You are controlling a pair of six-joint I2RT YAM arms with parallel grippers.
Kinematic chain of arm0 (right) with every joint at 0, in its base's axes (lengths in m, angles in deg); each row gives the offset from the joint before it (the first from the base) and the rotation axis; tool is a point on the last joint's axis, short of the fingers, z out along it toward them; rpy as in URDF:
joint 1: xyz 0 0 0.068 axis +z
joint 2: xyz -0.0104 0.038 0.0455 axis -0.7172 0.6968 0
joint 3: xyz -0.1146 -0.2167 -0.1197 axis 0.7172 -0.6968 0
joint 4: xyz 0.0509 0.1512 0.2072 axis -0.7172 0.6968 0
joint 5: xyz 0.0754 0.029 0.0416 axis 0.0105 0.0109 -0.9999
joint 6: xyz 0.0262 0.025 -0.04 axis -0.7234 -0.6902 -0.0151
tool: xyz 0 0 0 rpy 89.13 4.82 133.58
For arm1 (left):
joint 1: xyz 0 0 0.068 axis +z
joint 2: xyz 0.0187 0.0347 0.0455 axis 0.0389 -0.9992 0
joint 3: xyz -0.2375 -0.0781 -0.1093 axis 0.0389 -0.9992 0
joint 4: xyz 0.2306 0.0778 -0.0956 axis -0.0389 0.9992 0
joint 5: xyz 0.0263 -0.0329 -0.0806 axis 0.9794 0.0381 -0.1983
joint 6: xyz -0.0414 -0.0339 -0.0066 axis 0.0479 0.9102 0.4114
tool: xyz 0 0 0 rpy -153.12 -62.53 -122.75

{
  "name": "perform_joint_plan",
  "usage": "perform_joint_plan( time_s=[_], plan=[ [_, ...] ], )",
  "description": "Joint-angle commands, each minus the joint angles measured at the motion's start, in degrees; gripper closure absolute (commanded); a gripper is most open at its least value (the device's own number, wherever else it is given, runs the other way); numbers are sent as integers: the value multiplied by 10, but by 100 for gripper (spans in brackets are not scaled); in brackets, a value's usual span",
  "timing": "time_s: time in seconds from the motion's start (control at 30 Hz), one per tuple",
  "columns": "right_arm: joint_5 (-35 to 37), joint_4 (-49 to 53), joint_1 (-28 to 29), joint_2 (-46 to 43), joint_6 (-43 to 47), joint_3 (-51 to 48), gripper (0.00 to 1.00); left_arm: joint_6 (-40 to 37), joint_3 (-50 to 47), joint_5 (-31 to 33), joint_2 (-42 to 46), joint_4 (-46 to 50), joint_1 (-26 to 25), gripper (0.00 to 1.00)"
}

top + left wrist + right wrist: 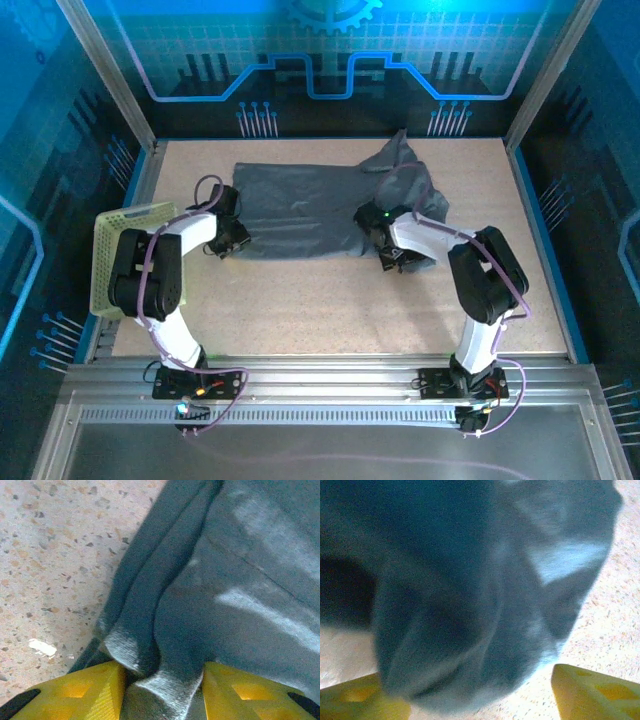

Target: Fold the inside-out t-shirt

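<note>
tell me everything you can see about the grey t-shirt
The t-shirt is plain dark slate-grey soft cloth, no print seen. It lies spread but wrinkled across the far half of the speckled table, its right end bunched up into a raised peak. A thick fold of its near left edge sits between the fingers of the left tool; whether it is pinched is unclear. The right tool stands open, with cloth draped over one finger.

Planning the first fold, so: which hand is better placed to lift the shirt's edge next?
Probably left. The left hand has an edge of the t-shirt bunched between its fingers, touching both; the right hand stands open, fabric draped over one finger only.
</note>
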Motion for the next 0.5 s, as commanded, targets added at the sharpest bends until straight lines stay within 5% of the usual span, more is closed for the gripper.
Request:
perform_joint_plan(
  time_s=[0.0,0.13,0.47],
  plan=[
    [24,9,-45,-2,-27,7,41,3,-2,4,-20,11,19,61],
    [3,6,-83,-37,-11,1,58,5,-4,0,-18,17,38,72],
    [-90,-36,-226,-57,16,0,58,8,-14,-11,-10,10,67,76]
  ],
)
